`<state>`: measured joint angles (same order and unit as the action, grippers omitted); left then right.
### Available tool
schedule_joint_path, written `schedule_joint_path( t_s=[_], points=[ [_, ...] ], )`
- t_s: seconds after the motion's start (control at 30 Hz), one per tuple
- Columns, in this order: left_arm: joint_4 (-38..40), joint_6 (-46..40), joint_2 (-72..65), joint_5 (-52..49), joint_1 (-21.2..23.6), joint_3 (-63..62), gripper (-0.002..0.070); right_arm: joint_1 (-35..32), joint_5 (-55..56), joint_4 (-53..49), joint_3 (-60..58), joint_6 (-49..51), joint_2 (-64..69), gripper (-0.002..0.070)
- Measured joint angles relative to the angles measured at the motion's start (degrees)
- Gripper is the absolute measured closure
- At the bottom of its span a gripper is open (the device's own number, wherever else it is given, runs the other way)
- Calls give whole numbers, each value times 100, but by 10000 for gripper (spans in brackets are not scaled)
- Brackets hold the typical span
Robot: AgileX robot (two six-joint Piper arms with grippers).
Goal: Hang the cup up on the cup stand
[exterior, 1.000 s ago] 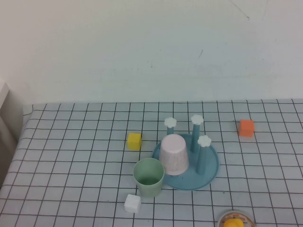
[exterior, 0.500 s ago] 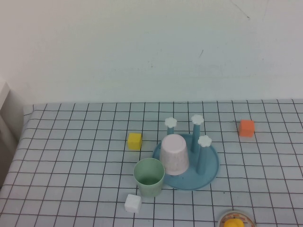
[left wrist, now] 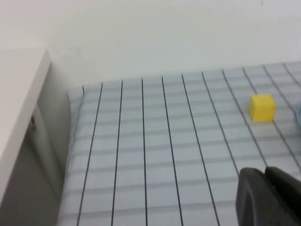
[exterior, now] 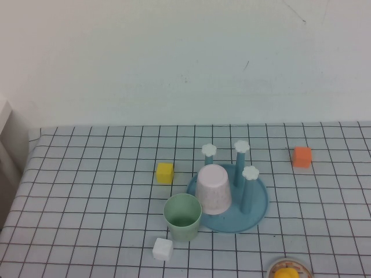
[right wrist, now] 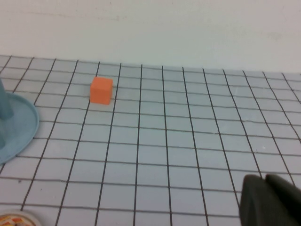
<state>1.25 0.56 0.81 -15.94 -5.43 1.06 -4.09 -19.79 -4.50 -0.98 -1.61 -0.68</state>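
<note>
The mint-green cup (exterior: 182, 216) stands upright, mouth up, on the checked cloth, touching the front left rim of the blue cup stand (exterior: 255, 207). The stand carries three upright blue pegs with white flower caps (exterior: 250, 172), and a pale pink speckled cup (exterior: 213, 189) sits upside down on it. Neither arm shows in the high view. My left gripper (left wrist: 264, 175) is shut and empty, well above the cloth far left of the cup. My right gripper (right wrist: 265, 181) is shut and empty too, over the cloth to the right of the stand, whose rim (right wrist: 21, 129) shows in its view.
A yellow cube (exterior: 164, 172) lies left of the stand, a white cube (exterior: 162, 249) in front of the cup, an orange cube (exterior: 301, 156) at the right. A round dish holding something yellow (exterior: 285, 271) sits at the near edge. A white ledge (left wrist: 19, 103) borders the table's left side.
</note>
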Motion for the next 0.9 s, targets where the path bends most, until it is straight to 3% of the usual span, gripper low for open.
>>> schedule_joint_path(
  t_s=[0.13, 0.4, 0.53, 0.77, 0.9],
  points=[
    [0, 0, 0, 910, 0, -1, 676, 0, 543, 0, -61, 0, 0, 678],
    [-157, -56, 0, 3330, 0, -1, 676, 0, 3550, 0, -70, -40, 0, 678],
    [-210, -98, 0, 4058, 0, -1, 676, 0, 4484, 0, -70, -12, 0, 678],
    [-263, 104, 0, 4603, 0, -1, 676, 0, 5444, 12, -70, 204, 0, 678],
    [-1038, 104, 0, 3881, 0, -393, 676, 0, 5459, 12, -43, 240, 0, 678]
  ],
)
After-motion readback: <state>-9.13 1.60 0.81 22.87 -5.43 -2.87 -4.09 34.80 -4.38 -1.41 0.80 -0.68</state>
